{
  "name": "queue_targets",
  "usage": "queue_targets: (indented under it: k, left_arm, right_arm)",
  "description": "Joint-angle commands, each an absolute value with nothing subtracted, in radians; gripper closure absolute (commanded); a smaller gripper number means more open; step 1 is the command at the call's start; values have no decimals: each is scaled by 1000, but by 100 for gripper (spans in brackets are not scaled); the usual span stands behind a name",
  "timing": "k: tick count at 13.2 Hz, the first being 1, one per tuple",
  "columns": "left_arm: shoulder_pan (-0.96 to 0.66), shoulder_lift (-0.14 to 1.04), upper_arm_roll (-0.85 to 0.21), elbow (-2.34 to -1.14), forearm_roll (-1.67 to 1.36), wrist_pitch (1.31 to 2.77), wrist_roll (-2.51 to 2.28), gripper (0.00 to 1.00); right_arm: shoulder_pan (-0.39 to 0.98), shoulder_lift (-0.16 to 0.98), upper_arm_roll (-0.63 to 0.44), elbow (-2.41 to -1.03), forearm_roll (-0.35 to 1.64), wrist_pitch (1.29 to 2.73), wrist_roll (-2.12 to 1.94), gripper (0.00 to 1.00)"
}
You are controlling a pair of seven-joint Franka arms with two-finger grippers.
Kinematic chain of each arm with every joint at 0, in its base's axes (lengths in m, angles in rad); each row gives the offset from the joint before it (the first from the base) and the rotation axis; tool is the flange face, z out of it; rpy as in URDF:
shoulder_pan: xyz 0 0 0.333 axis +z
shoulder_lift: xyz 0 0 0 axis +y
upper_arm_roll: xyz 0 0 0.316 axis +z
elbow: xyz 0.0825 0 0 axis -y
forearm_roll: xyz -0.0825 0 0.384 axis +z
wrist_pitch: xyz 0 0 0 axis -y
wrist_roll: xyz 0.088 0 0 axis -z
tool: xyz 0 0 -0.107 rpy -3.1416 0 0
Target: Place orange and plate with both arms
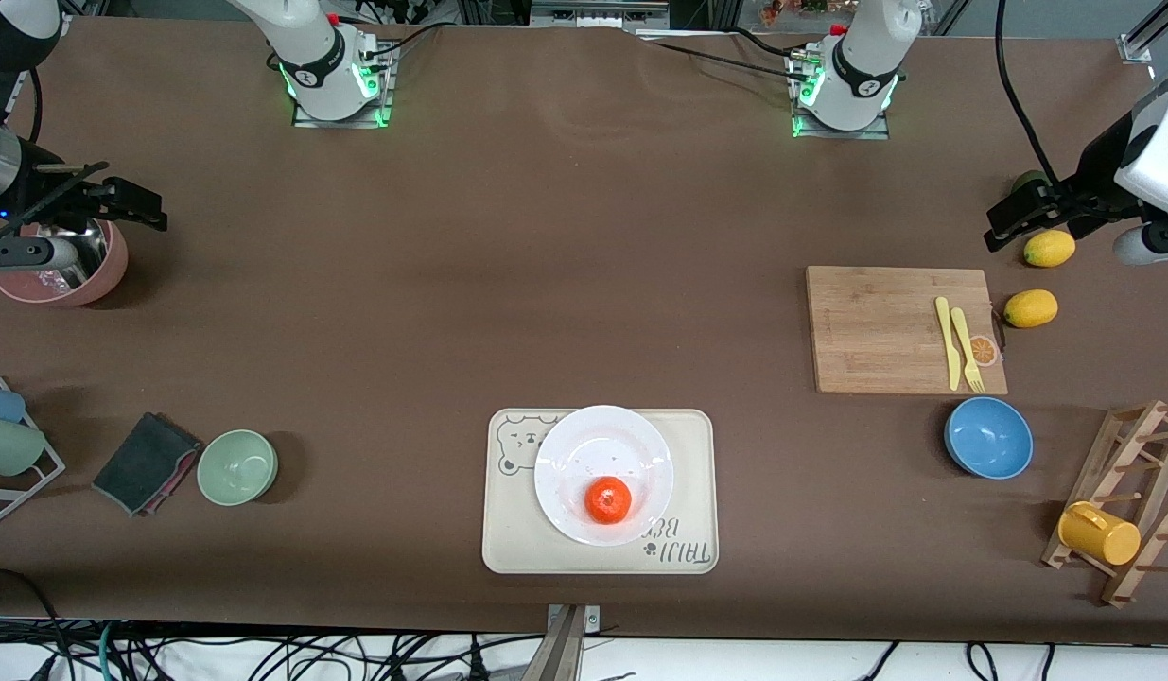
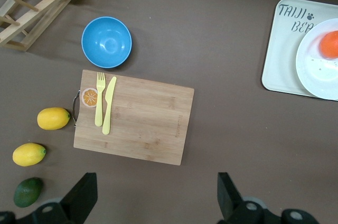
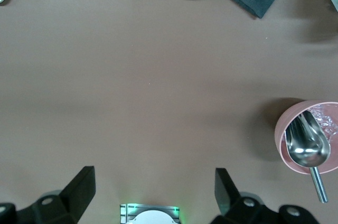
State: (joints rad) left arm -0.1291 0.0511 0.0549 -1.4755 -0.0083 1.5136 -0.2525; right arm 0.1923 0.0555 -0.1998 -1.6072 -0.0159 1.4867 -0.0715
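Note:
The orange [image 1: 608, 499] lies on the white plate [image 1: 593, 437], on the part of it nearer the front camera. The plate rests on a cream bear-print tray [image 1: 508, 539] at the table's near edge. Both also show in the left wrist view, the orange [image 2: 330, 44] on the plate [image 2: 317, 73]. My left gripper [image 1: 1009, 218] [image 2: 156, 197] is open and empty, up over the table by the lemons at the left arm's end. My right gripper [image 1: 144, 206] [image 3: 155, 195] is open and empty, up over the table beside a pink bowl at the right arm's end.
A cutting board [image 1: 877, 326] with a yellow knife and fork, two lemons [image 1: 1030, 308], a blue bowl [image 1: 988, 437] and a wooden rack with a yellow mug [image 1: 1099, 533] stand toward the left arm's end. A pink bowl [image 1: 106, 270] with a scoop, a green bowl [image 1: 236, 466] and a dark cloth [image 1: 147, 462] stand toward the right arm's end.

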Motion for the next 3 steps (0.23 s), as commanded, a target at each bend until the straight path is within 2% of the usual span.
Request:
queue_targets:
  k: [1,3]
  left_arm:
    - [-135,63,57,-1447,2,1496,-261,0]
    - [-135,61,57,-1447,3,1494,-261,0]
  right_arm:
    - [193,57,-199,-1588,-28,1466,-60,0]
    - [195,55,-198,-1588,-29,1466,-60,0]
